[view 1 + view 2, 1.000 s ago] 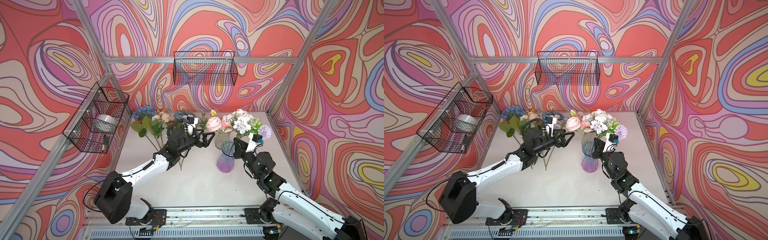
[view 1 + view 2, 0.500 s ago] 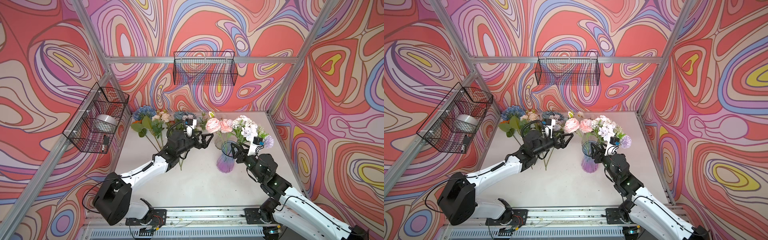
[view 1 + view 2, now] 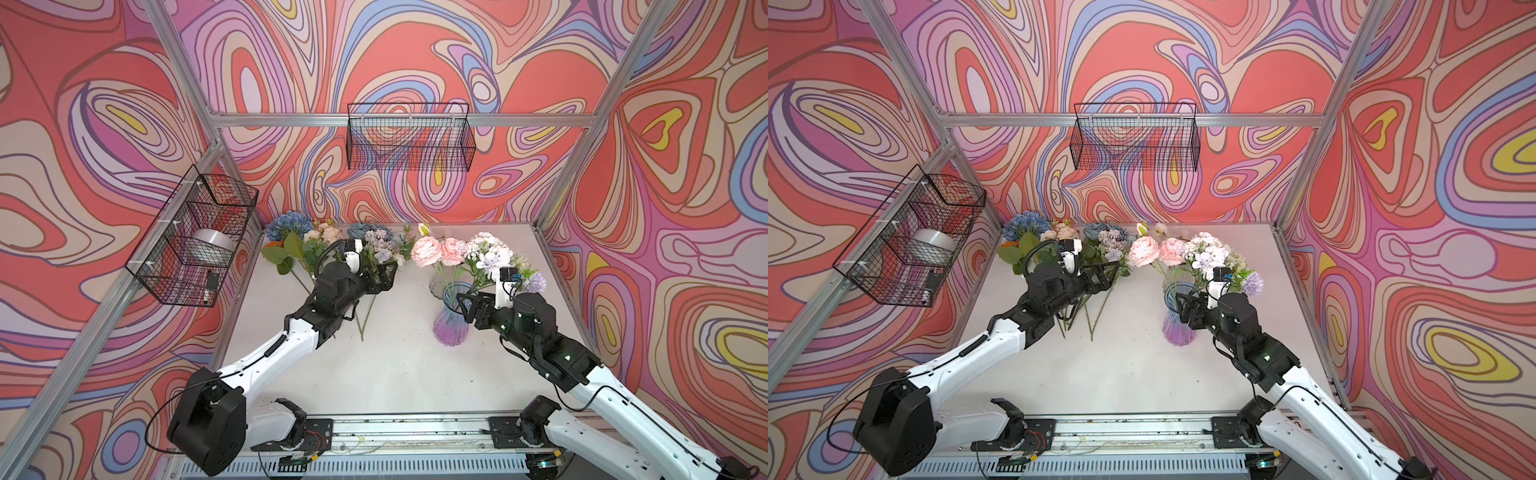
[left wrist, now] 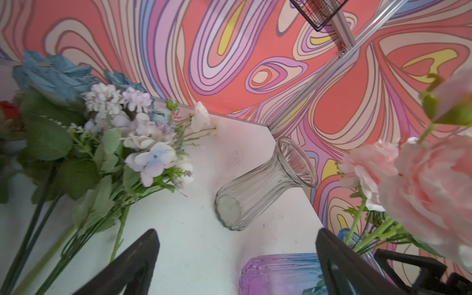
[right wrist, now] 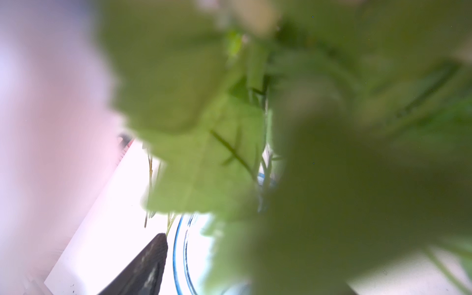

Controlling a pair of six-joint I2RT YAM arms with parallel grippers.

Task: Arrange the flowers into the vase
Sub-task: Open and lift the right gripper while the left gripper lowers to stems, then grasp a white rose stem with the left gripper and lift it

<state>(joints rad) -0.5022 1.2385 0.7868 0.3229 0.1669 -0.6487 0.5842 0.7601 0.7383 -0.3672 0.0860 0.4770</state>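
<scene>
A blue-to-purple ribbed vase (image 3: 450, 322) (image 3: 1177, 328) (image 4: 279, 274) stands right of centre. Pink roses (image 3: 438, 252) (image 4: 421, 184), a white-lilac cluster (image 3: 490, 254) and a purple ball bloom (image 3: 537, 282) rise from it. More flowers (image 3: 332, 245) (image 3: 1100, 249) (image 4: 143, 145) lie at the back left with stems toward the front. My left gripper (image 3: 387, 274) (image 3: 1105, 276) (image 4: 236, 255) hovers open and empty over them. My right gripper (image 3: 467, 306) (image 3: 1185, 308) stands open at the vase rim (image 5: 178, 250), holding nothing. Leaves blur the right wrist view; one finger (image 5: 143, 265) shows.
An empty clear glass vase (image 3: 437, 286) (image 4: 265, 190) stands just behind the coloured one. A wire basket (image 3: 191, 241) with a silver roll hangs on the left wall, another basket (image 3: 409, 137) on the back wall. Aluminium frame posts edge the table.
My right gripper opened and let go of the white-lilac stems, which now stand in the vase; the arm drew back a little. My left gripper shifted left over the lying flowers.
</scene>
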